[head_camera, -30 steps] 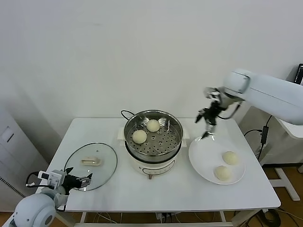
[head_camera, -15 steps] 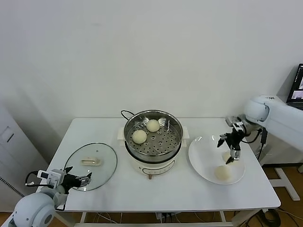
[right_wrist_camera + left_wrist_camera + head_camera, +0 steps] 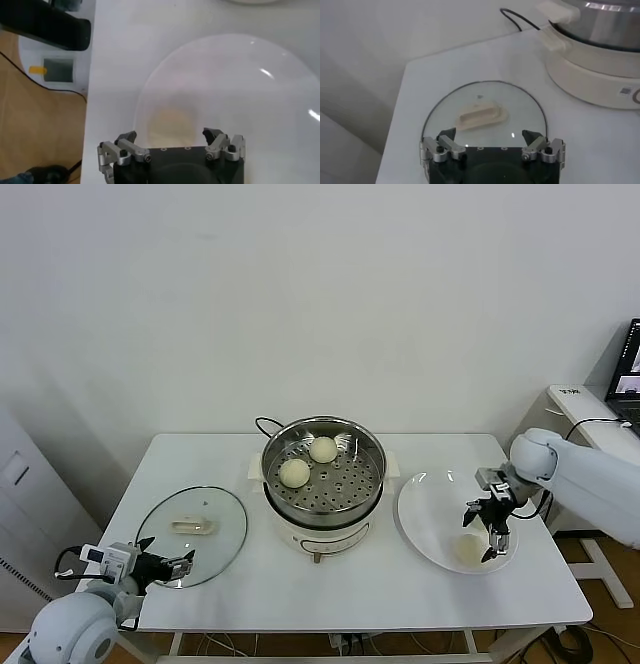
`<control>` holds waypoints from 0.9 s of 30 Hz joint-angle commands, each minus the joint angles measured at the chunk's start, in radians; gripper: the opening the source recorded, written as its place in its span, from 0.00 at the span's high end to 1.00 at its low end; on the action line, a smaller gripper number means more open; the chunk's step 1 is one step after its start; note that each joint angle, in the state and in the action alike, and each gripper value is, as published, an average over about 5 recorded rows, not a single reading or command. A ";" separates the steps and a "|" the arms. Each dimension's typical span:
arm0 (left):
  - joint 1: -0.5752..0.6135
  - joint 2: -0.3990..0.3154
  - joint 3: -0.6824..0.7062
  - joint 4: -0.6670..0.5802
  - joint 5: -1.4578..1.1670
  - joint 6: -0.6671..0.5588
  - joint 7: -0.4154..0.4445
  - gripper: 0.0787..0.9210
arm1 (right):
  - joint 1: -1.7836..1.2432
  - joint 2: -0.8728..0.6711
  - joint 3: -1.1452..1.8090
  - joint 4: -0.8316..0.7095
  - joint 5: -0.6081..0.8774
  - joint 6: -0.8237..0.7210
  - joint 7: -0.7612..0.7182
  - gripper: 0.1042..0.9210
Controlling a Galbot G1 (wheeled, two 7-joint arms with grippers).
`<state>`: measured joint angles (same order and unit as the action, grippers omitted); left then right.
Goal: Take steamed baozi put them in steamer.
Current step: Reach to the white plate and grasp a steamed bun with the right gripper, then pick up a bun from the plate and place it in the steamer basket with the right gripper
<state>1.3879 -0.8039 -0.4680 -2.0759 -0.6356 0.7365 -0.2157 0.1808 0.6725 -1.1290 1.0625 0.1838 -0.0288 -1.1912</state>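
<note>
The steamer [image 3: 323, 484] stands mid-table with two steamed baozi [image 3: 295, 472] [image 3: 323, 449] on its perforated bottom. To its right lies a white plate [image 3: 430, 509]. My right gripper [image 3: 485, 532] hangs low over the plate's near right part, open. A pale baozi [image 3: 466, 550] shows just beside and under its fingers. In the right wrist view one baozi [image 3: 172, 120] lies on the plate [image 3: 230, 75] between the open fingertips of the gripper [image 3: 170, 134], apart from both. My left gripper [image 3: 180, 563] waits open at the table's front left corner.
A round glass lid [image 3: 192, 534] with a cream handle [image 3: 479, 115] lies flat left of the steamer, just beyond the left gripper [image 3: 490, 135]. The steamer's black cord [image 3: 520, 20] runs behind it. The table's right edge [image 3: 90, 100] and the floor lie close beside the plate.
My right arm swung from above the plate's far edge out to the right and down over the buns on the plate, staying open. The left arm has not moved.
</note>
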 commanded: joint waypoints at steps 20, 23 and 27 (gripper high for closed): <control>-0.002 0.000 -0.001 -0.007 0.000 0.012 -0.002 0.12 | -0.066 0.014 0.098 -0.019 -0.074 0.007 -0.027 0.56; -0.003 0.002 -0.001 -0.007 0.000 0.013 -0.002 0.12 | 0.010 0.007 0.066 0.005 -0.045 0.010 -0.036 0.58; -0.006 0.007 0.001 -0.005 -0.002 0.012 -0.002 0.12 | 0.220 0.021 -0.028 0.021 0.026 0.032 -0.070 0.59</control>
<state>1.3826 -0.7985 -0.4678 -2.0827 -0.6362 0.7365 -0.2181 0.2115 0.6863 -1.0885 1.0627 0.1585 -0.0062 -1.2373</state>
